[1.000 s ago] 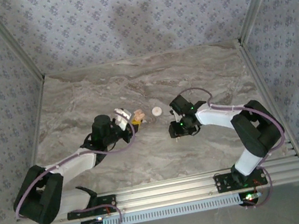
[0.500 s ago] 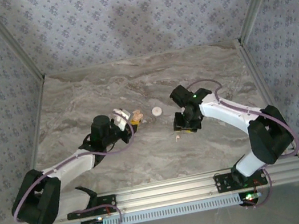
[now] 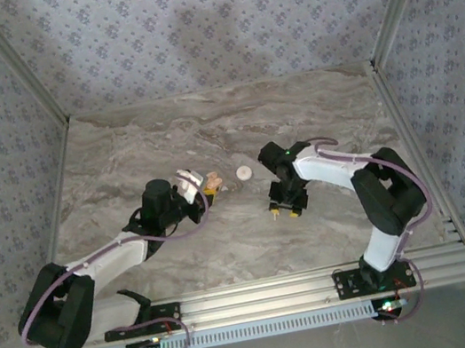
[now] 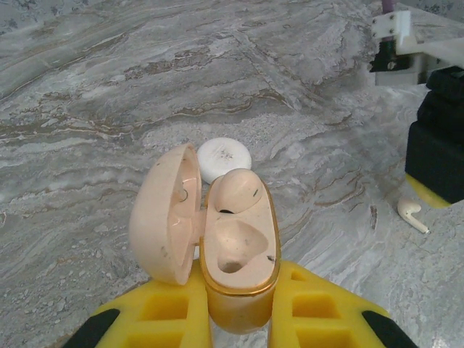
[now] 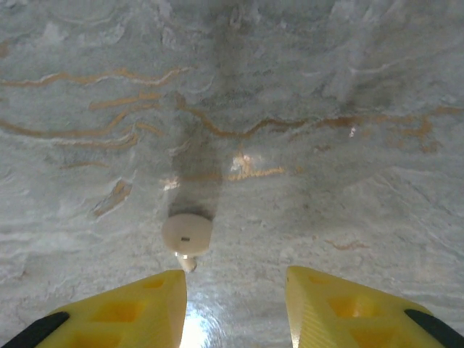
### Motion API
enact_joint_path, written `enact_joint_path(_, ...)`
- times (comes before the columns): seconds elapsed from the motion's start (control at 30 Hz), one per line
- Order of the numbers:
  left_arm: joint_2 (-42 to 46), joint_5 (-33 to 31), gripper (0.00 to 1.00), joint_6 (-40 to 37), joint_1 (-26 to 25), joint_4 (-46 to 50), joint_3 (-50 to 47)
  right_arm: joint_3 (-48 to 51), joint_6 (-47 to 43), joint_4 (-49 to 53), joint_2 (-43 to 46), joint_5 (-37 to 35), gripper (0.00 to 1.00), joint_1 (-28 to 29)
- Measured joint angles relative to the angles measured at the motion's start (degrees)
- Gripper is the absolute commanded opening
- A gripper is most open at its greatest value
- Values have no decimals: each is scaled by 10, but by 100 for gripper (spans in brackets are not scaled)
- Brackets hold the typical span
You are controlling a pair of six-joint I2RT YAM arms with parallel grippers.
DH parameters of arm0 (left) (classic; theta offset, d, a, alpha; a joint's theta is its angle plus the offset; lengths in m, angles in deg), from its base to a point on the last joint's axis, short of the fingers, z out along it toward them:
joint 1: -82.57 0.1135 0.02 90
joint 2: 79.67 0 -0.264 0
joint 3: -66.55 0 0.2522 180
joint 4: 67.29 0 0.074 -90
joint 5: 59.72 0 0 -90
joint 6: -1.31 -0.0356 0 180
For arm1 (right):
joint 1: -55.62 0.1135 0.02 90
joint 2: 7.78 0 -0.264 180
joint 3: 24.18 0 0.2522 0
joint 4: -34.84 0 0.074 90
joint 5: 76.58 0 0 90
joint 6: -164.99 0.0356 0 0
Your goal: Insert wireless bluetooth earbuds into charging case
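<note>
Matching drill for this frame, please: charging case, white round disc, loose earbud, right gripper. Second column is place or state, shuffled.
Things
1. charging case
2. white round disc
3. loose earbud
4. right gripper

Place or state
A. lies on the table, off to the right of the case in the left wrist view
B. jaws apart, nothing held
C. lid open, clamped in the left gripper
D. flat on the table just beyond the case

Pairs: 1-C, 2-D, 3-A, 4-B
</note>
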Motion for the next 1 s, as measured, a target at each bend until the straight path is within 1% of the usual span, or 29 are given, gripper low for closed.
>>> enact_joint_path(0.47, 0, 0, 11, 1, 0, 0, 0, -14, 3, -37, -32, 10, 38, 3)
enact_joint_path(0.7, 0, 0, 11, 1, 0, 0, 0, -38, 0, -19, -37, 8, 41, 6)
enact_joint_path(0.83, 0, 0, 11, 1, 0, 0, 0, -58, -7, -2, -37, 3, 42, 8)
enact_joint_path(1.0, 0, 0, 11, 1, 0, 0, 0, -61, -10, 9, -39, 4, 42, 14)
